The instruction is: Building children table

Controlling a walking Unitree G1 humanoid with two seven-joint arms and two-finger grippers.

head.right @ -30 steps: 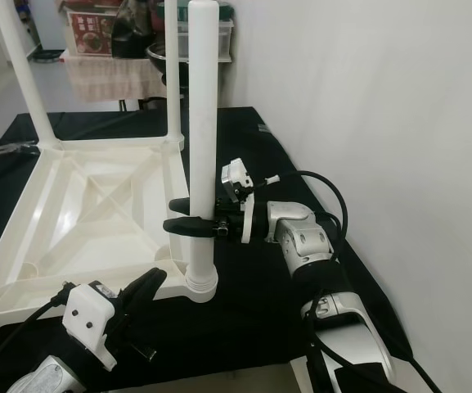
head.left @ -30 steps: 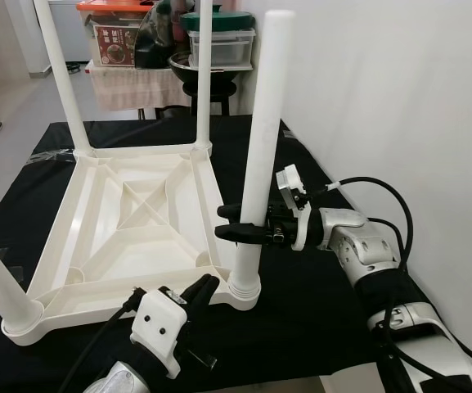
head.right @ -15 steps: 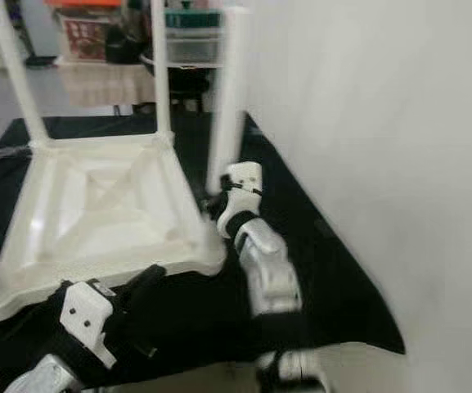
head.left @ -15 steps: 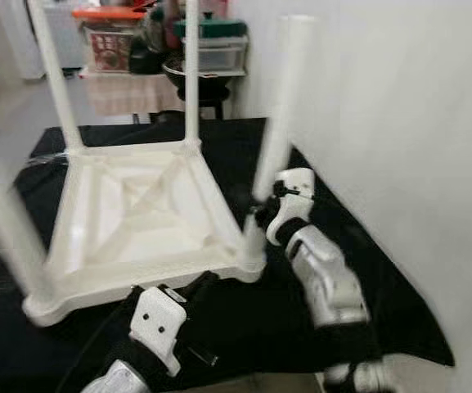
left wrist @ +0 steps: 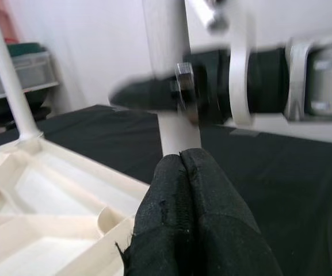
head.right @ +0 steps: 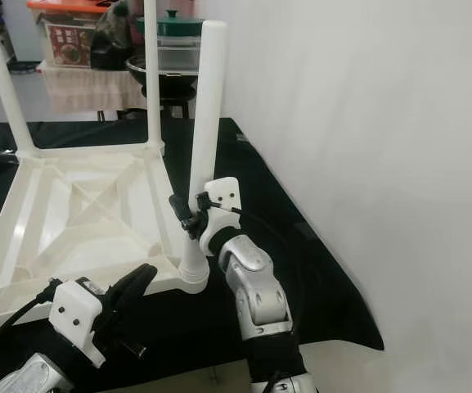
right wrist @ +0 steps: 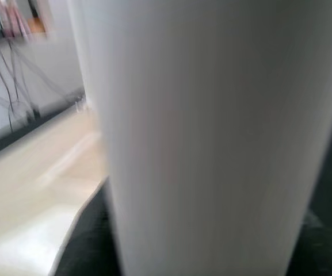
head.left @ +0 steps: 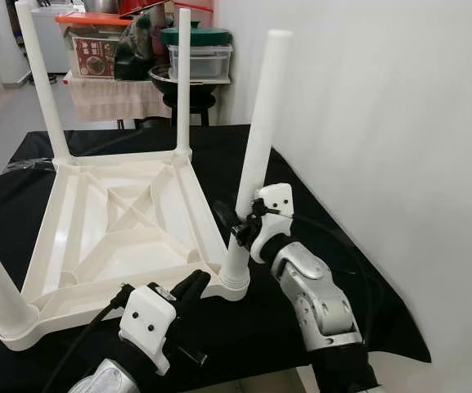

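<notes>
The upturned white plastic table (head.left: pixel 121 221) lay on a black cloth (head.left: pixel 334 270), its ribbed underside facing up and its smooth round legs pointing upward. Beyond it stood a shelf of storage boxes (head.left: pixel 96 49) and a dark pan (head.left: pixel 188 82).

The left gripper (head.left: pixel 193 286) hovered just before the table's near corner; in the left wrist view its black jaws (left wrist: pixel 183 190) were pressed together on nothing, with the corner socket and leg base right ahead of their tips.

The near-right leg (head.left: pixel 256 155) stood seated in that corner, tilted slightly. The right gripper (head.left: pixel 234 228) had its jaws on either side of the leg low down, gripping it. The right wrist view showed the leg's blurred white surface (right wrist: pixel 212 138) directly between the jaws.
</notes>
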